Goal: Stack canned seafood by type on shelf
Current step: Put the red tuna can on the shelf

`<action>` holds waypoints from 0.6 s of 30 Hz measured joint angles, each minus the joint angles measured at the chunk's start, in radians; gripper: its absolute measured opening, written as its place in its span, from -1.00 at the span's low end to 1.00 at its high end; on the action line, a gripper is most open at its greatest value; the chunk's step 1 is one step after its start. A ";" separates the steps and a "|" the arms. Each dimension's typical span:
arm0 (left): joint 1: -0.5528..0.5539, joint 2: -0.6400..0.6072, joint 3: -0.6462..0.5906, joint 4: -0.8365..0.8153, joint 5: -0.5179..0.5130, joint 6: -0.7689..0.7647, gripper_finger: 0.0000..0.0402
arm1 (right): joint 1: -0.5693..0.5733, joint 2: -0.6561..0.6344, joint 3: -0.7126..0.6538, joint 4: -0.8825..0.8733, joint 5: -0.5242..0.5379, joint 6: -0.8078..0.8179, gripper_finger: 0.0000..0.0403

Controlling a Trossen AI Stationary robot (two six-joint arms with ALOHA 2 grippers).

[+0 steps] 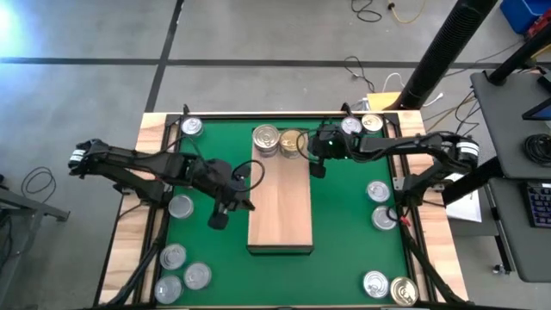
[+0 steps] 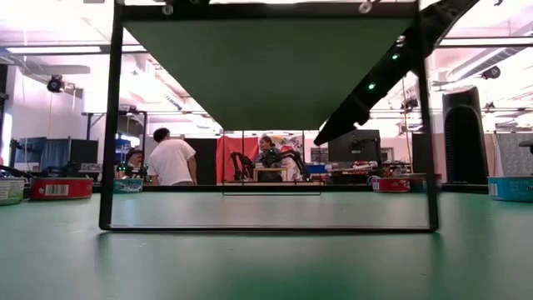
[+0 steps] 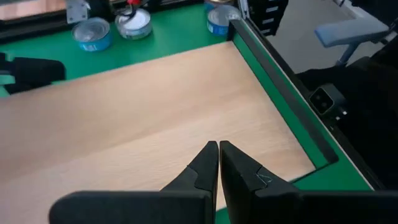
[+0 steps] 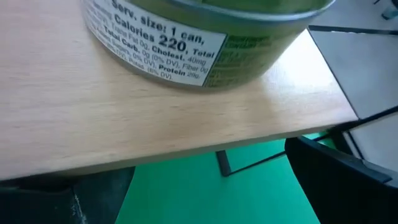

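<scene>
The shelf (image 1: 280, 207) is a long light-wood board standing raised over the green mat; the low view shows its dark frame (image 2: 107, 125) from below. Two cans stand side by side on its far end, a silver-topped one (image 1: 267, 139) and a gold-topped one (image 1: 294, 143). My right gripper (image 1: 316, 165) is open at the shelf's right edge, right by the gold-topped can. In its wrist view the green-labelled can (image 4: 186, 43) fills the frame ahead of the gripper (image 4: 205, 202), untouched. My left gripper (image 1: 244, 205) is shut and holds nothing, over the shelf's left edge (image 3: 219, 149).
Loose cans lie on the mat: far left (image 1: 191, 127), left (image 1: 181, 205), several near left (image 1: 185, 274), two far right (image 1: 362, 125), two right (image 1: 380, 204), two near right (image 1: 389, 287). The shelf's near half is bare wood (image 3: 143, 106). People stand in the room behind (image 2: 171, 158).
</scene>
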 joint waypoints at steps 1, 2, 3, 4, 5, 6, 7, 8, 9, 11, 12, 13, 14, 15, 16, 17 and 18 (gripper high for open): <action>-0.002 -0.005 -0.009 0.000 -0.001 -0.008 -0.99 | -0.009 0.014 0.013 0.002 -0.002 -0.008 0.99; -0.006 -0.010 -0.020 0.007 -0.001 -0.016 -0.99 | -0.016 0.027 0.025 0.003 -0.002 -0.016 0.99; -0.009 -0.016 -0.030 0.016 -0.003 -0.022 -0.99 | -0.022 0.040 0.037 0.002 -0.002 -0.024 0.99; -0.013 -0.026 -0.041 0.022 -0.007 -0.032 -0.99 | -0.027 0.051 0.047 -0.001 0.000 -0.031 0.99; -0.018 -0.031 -0.050 0.023 -0.012 -0.043 -0.99 | -0.030 0.060 0.057 -0.007 0.005 -0.036 0.99; -0.024 -0.034 -0.057 0.023 -0.023 -0.053 -0.99 | -0.031 0.065 0.066 -0.018 0.009 -0.041 0.99; -0.033 -0.037 -0.062 0.022 -0.038 -0.062 -0.99 | -0.031 0.070 0.079 -0.037 0.012 -0.045 0.99; -0.044 -0.037 -0.065 0.021 -0.055 -0.069 -0.99 | -0.031 0.073 0.093 -0.063 0.012 -0.050 0.99; -0.057 -0.037 -0.065 0.018 -0.071 -0.070 -0.99 | -0.031 0.074 0.110 -0.095 0.012 -0.053 0.99; -0.087 -0.040 -0.062 0.018 -0.091 -0.070 -0.99 | -0.031 0.074 0.149 -0.166 0.012 -0.058 0.99; -0.101 -0.040 -0.058 0.018 -0.098 -0.071 -0.99 | -0.031 0.074 0.168 -0.199 0.012 -0.059 0.99; -0.114 -0.042 -0.056 0.015 -0.098 -0.071 -0.99 | -0.031 0.074 0.185 -0.228 0.012 -0.061 0.99; -0.125 -0.045 -0.055 0.000 -0.098 -0.072 -0.99 | -0.031 0.072 0.201 -0.256 0.012 -0.061 0.99; -0.133 -0.051 -0.053 -0.035 -0.100 -0.087 -0.99 | -0.031 0.070 0.217 -0.285 0.012 -0.061 0.99; -0.139 -0.059 -0.048 -0.086 -0.102 -0.114 -0.99 | -0.031 0.067 0.236 -0.314 0.012 -0.060 0.99; -0.143 -0.068 -0.045 -0.151 -0.114 -0.154 -0.99 | -0.031 0.066 0.255 -0.346 0.011 -0.054 0.99; -0.147 -0.080 -0.044 -0.210 -0.140 -0.204 -0.99 | -0.031 0.065 0.273 -0.383 0.011 -0.038 0.99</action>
